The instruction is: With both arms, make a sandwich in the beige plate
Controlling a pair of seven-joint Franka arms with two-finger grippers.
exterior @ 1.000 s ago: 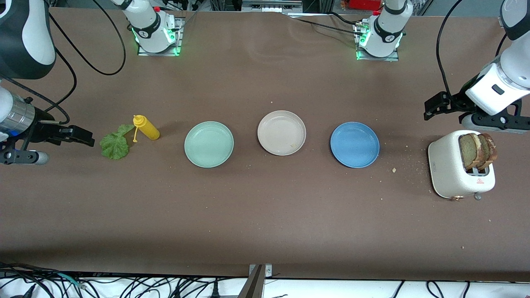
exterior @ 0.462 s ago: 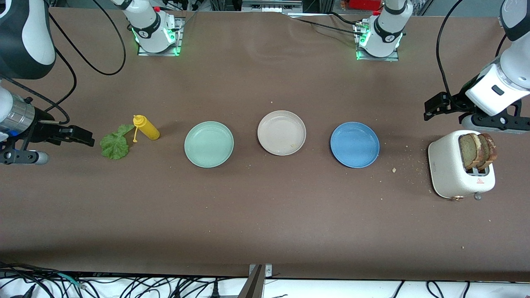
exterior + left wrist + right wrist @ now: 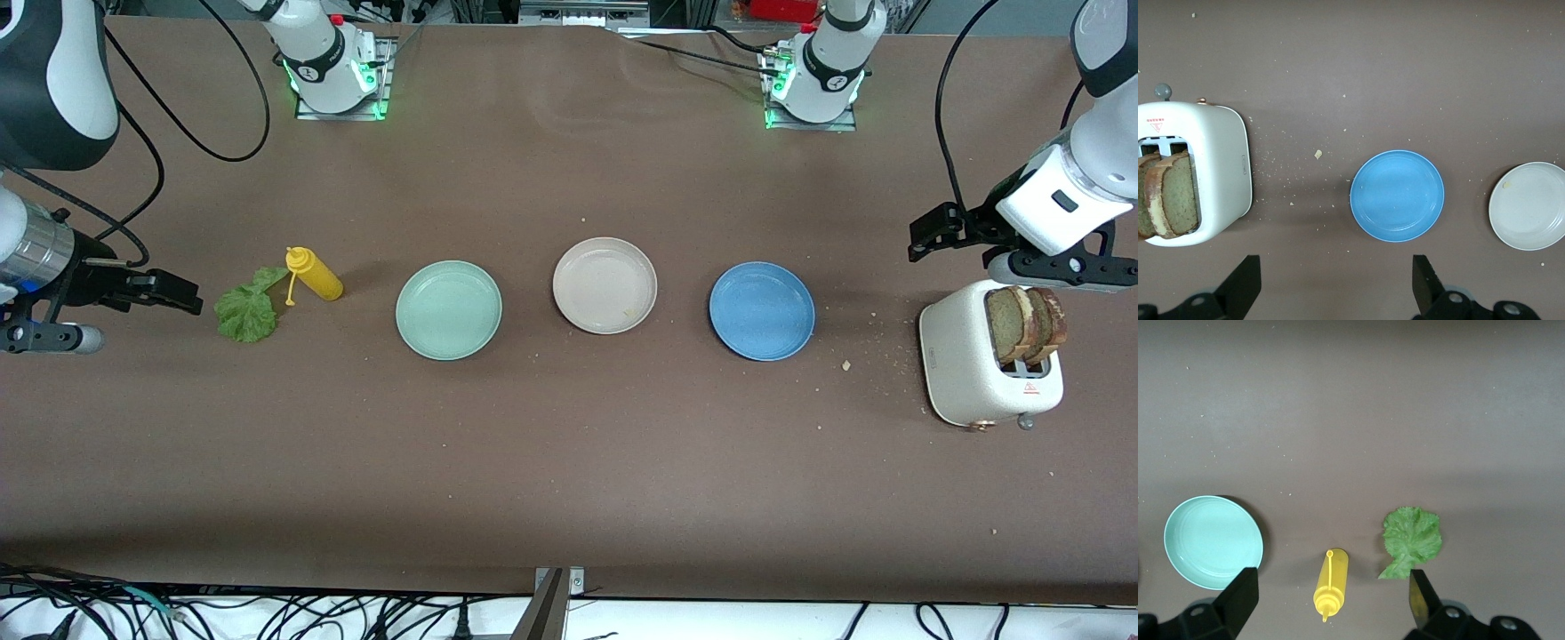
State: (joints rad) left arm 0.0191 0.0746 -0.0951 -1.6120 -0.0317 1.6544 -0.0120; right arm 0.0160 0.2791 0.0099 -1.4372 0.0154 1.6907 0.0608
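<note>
The beige plate (image 3: 605, 284) (image 3: 1528, 205) lies bare in the middle of the table, between two other plates. Two tan bread slices (image 3: 1027, 322) (image 3: 1168, 200) stand upright in a white toaster (image 3: 965, 356) at the left arm's end. A crinkly green lettuce leaf (image 3: 246, 309) (image 3: 1411, 540) lies flat at the right arm's end. My left gripper (image 3: 920, 238) (image 3: 1336, 273) hangs open and holds nothing, over bare table beside the toaster. Open as well, my right gripper (image 3: 191, 298) (image 3: 1331, 587) hovers beside the leaf.
A mint green plate (image 3: 449, 309) (image 3: 1213, 541) and a blue plate (image 3: 762, 310) (image 3: 1397, 195) flank the beige one. A yellow squeeze bottle (image 3: 316, 274) (image 3: 1330, 581) stands upright next to the leaf. Crumbs are scattered between the blue plate and the toaster.
The left arm's wrist has shifted very slightly. The right arm and all the things on the table are where they were.
</note>
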